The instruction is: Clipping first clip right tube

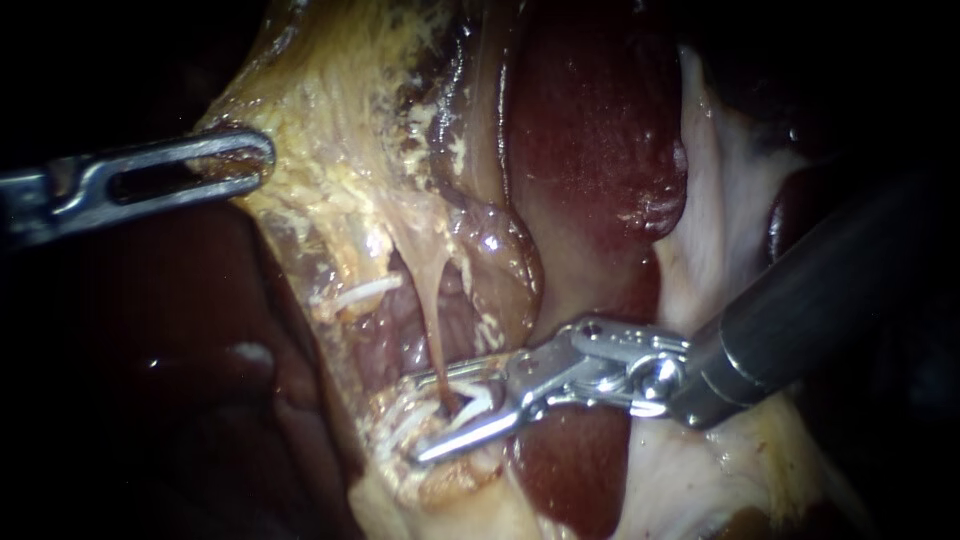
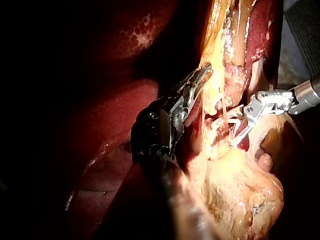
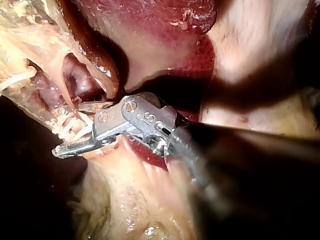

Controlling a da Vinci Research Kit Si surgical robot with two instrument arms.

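Observation:
A thin tan tube (image 1: pixel 433 320) runs down from the yellowish fatty tissue (image 1: pixel 340 120) into a dissected window. My right instrument (image 1: pixel 414 418) comes in from the right, and its jaws stand open on either side of the tube's lower end. A pale V-shaped clip (image 1: pixel 482 400) sits inside the jaws. The right wrist view shows the same open jaws (image 3: pixel 66 128) straddling the tube (image 3: pixel 64 89). My left instrument (image 1: pixel 232 163), with slotted jaws, is shut on the edge of the yellowish tissue and holds it taut leftward; the left wrist view (image 2: pixel 199 80) shows this too.
Dark red liver (image 1: pixel 590 130) lies above and to the right of the window, and more liver (image 1: pixel 180 380) fills the lower left. Pale whitish tissue (image 1: pixel 720 200) borders the right instrument's shaft. Solid white clips lie at the window's upper left edge and by the jaws.

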